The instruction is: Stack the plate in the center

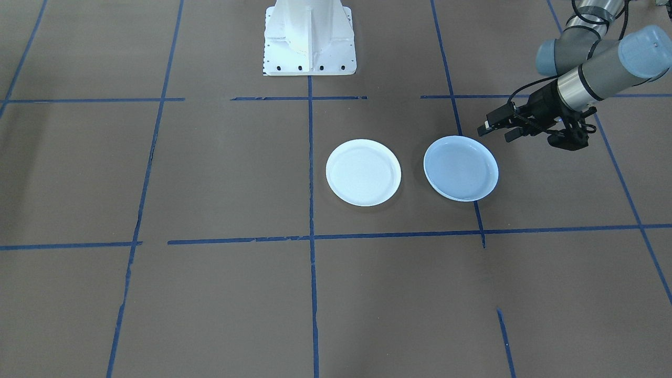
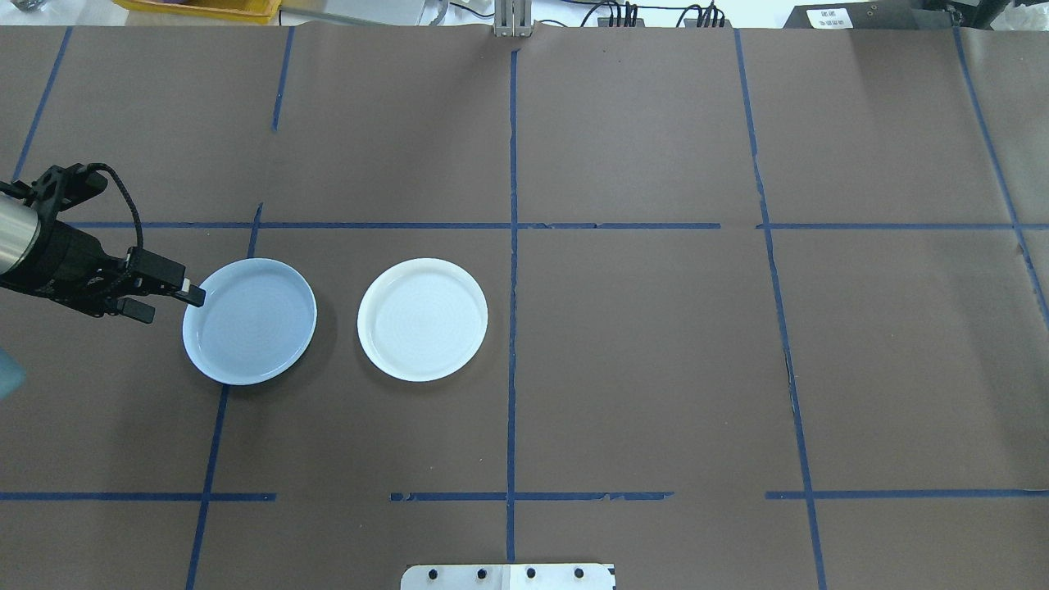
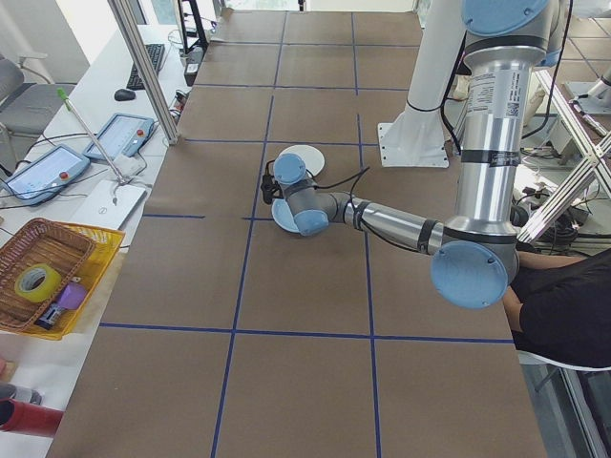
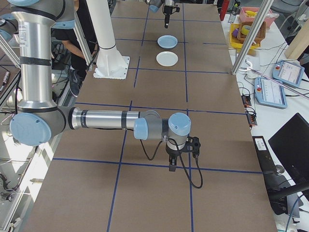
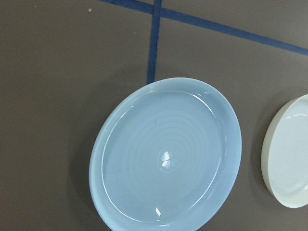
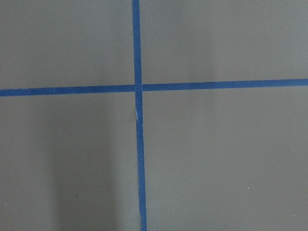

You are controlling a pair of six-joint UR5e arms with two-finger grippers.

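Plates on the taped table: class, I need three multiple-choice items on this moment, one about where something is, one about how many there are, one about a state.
1. In the overhead view, the left gripper is
A. beside the pale blue plate's rim
B. over the white plate
C. at the table's far right edge

2. How many plates are on the table?
A. one
B. two
C. four

3. The two plates are
A. stacked
B. overlapping
C. lying apart, side by side

Key: 1 A, the gripper's tips sit at the blue plate's left rim. 2 B, only one blue and one white plate show. 3 C, brown table shows between their rims.
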